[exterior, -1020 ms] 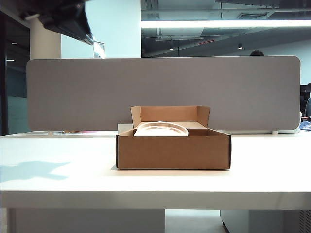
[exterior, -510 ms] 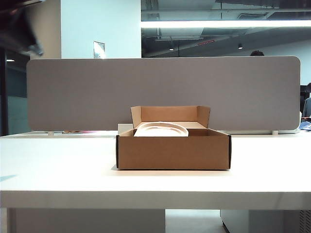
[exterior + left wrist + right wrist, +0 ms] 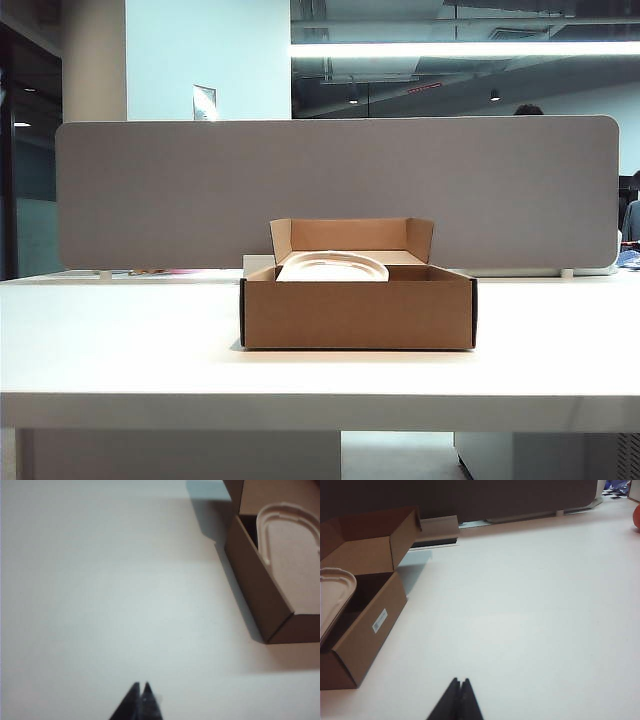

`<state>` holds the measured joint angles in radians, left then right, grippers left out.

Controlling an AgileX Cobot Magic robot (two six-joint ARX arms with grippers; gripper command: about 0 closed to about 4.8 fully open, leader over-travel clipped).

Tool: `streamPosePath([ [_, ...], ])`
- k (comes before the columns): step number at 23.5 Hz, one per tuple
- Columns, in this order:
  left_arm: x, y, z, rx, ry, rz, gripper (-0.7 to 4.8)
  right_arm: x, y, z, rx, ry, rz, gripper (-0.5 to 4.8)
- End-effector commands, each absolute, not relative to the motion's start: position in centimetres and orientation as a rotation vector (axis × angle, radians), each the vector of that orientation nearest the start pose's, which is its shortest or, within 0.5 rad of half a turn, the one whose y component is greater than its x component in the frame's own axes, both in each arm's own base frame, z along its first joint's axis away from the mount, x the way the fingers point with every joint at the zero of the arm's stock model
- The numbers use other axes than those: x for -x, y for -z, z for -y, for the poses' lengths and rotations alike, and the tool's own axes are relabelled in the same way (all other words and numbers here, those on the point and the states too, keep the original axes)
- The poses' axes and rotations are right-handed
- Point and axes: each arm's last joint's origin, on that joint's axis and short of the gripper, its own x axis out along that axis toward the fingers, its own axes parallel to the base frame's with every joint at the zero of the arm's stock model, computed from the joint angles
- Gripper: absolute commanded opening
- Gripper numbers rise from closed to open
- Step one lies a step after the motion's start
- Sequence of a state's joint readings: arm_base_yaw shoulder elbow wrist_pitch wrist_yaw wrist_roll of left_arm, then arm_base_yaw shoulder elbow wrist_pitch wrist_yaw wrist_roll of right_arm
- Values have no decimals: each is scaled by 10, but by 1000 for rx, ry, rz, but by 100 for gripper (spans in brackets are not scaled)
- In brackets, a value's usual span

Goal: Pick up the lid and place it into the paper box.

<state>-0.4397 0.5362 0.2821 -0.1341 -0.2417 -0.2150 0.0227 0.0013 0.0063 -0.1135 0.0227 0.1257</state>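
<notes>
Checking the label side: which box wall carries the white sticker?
The side wall of the box facing the right gripper carries the sticker; the wall facing the left gripper is plain.

No text could be read anywhere. The paper box (image 3: 367, 630) carried a small white sticker (image 3: 379, 620) on its outer side wall (print too fine to make out), at about nine o'clock in the right wrist view.

An office: a white desk (image 3: 120, 340) backed by a grey fabric divider panel (image 3: 330, 190), strip ceiling lights (image 3: 460, 48) and glass partitions behind.
</notes>
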Motion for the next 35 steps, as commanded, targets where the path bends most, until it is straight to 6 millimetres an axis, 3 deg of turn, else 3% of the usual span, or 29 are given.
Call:
streamPosePath([
  [1, -118, -184, 46, 125, 146, -273, -6, -97, -154, -2, -121, 7, -100, -1],
  [5, -112, -166, 31, 166, 98, -219, -6, -97, -154, -2, -121, 7, -100, -1],
  [15, -97, -167, 8, 218, 60, 4, -6, -97, -154, -2, -121, 7, -100, -1],
  [29, -97, -170, 8, 34, 81, 44, -6, -97, -154, -2, -121, 7, -100, -1],
  [35, -97, -169, 7, 35, 74, 34, -6, -97, -154, -2, -121, 7, -100, -1],
])
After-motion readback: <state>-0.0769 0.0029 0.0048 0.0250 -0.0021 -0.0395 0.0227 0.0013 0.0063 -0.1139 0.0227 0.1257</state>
